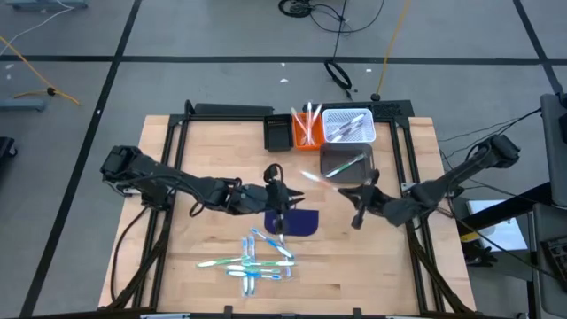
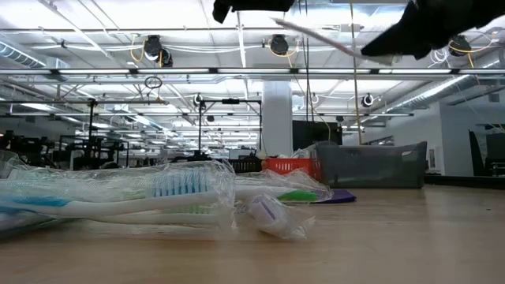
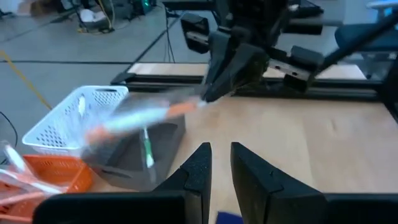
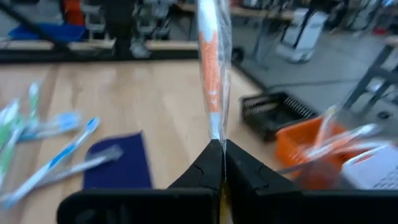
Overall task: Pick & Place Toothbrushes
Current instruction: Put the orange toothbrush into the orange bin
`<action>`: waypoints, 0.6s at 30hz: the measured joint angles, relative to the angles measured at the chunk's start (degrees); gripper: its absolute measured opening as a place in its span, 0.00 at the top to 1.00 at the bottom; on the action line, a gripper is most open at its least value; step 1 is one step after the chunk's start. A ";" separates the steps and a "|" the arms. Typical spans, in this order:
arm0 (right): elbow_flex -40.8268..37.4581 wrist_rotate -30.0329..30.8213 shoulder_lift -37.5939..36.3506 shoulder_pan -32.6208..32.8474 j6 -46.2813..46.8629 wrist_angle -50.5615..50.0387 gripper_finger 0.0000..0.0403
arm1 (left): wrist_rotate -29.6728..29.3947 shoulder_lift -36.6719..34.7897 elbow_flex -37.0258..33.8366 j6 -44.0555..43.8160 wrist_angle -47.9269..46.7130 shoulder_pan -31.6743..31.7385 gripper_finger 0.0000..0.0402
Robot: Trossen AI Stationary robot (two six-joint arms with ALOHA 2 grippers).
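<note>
My right gripper (image 1: 354, 190) (image 4: 222, 147) is shut on an orange-and-white toothbrush (image 1: 315, 175) (image 4: 211, 68) in clear wrap. It holds the brush in the air near the grey bin (image 1: 345, 165), which has a green toothbrush (image 1: 352, 162) in it. Several more wrapped toothbrushes (image 1: 253, 259) (image 2: 158, 193) lie flat on the table by its near edge, and one rests partly on the dark blue mat (image 1: 298, 221). My left gripper (image 1: 280, 200) (image 3: 221, 163) hovers over the mat, narrowly open and empty. My right gripper pinches the toothbrush by one end (image 4: 215, 133) between its two fingertips. The brush sticks out forward along the line of the fingers, toward the table's left. It is lifted clear of the table, roughly level, still in its wrap (image 3: 143, 115).
A row of bins stands at the far edge: a black bin (image 1: 276, 133), an orange bin (image 1: 306, 129) with orange brushes and a white basket (image 1: 349, 124) with pale ones. Bare wood lies to the left and right of the pile. The two grippers are close together mid-table.
</note>
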 joint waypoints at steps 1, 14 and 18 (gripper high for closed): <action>0.00 0.48 -0.51 0.00 -1.51 1.27 1.00 | 0.00 0.00 0.00 0.16 0.52 0.30 0.84; 0.00 0.08 -1.22 0.02 -15.92 13.59 1.00 | 3.12 0.00 0.00 3.17 8.57 4.37 0.84; 0.00 0.06 -1.22 0.02 -17.21 14.68 1.00 | 4.70 0.00 0.00 3.44 9.71 5.15 0.84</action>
